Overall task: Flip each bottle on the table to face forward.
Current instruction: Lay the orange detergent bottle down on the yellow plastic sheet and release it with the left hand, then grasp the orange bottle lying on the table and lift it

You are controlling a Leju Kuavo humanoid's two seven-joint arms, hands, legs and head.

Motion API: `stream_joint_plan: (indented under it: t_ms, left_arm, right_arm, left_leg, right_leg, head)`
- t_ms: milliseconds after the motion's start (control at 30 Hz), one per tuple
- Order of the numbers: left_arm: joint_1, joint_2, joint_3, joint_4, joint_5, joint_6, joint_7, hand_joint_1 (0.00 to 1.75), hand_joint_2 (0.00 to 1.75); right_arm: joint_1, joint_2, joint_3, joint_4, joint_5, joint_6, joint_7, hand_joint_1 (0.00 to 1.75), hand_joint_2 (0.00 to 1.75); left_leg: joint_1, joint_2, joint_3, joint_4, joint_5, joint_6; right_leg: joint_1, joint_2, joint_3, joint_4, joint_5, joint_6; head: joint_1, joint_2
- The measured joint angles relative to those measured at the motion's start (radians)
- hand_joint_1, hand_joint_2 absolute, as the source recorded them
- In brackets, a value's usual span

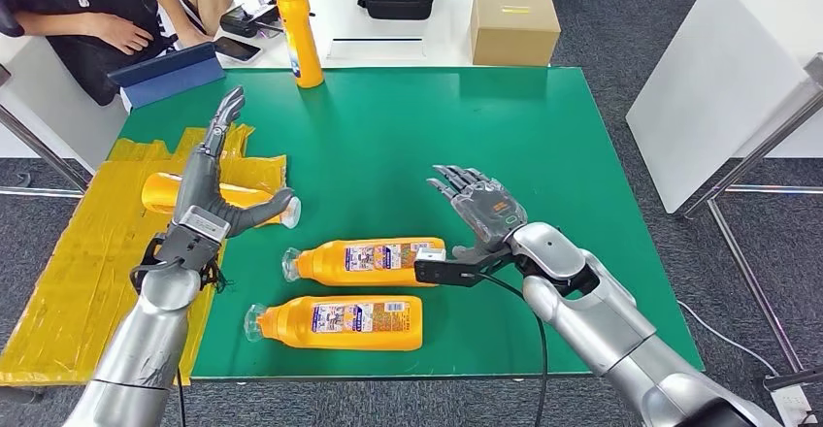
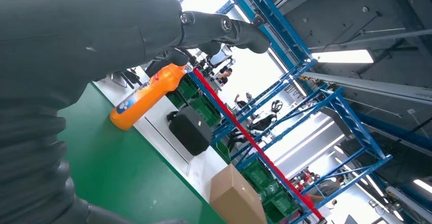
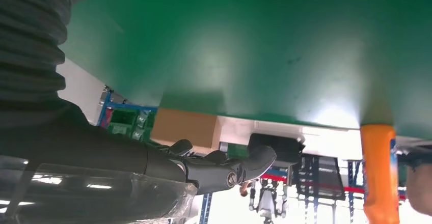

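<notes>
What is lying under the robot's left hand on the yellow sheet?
An orange bottle lies on the yellow sheet under the left hand. The hand covers its middle, so any label is hidden.

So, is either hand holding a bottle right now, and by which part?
Neither. The left hand hovers open above the leftmost lying bottle; the right hand is open too.

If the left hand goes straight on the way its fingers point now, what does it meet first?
Nothing on the table; the left hand points upward, over the upright orange bottle at the table's far edge. Depth is unclear.
</notes>
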Motion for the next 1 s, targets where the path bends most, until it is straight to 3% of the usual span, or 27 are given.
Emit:
stream_joint_plan:
  t_ms: [1000]
  left_arm:
    - [0.015, -0.043, 0.009, -0.006, 0.000, -0.012, 0.014, 0.00, 1.75]
  right_arm:
    - [-0.023, 0.135, 0.110, 0.169, -0.058, -0.018, -0.016, 0.00, 1.75]
  left_leg:
    - [0.000, 0.000, 0.000, 0.000, 0.000, 0.000]
  right_leg:
    - [0.000, 0.000, 0.000, 0.000, 0.000, 0.000]
  head:
    - [0.000, 0.000]
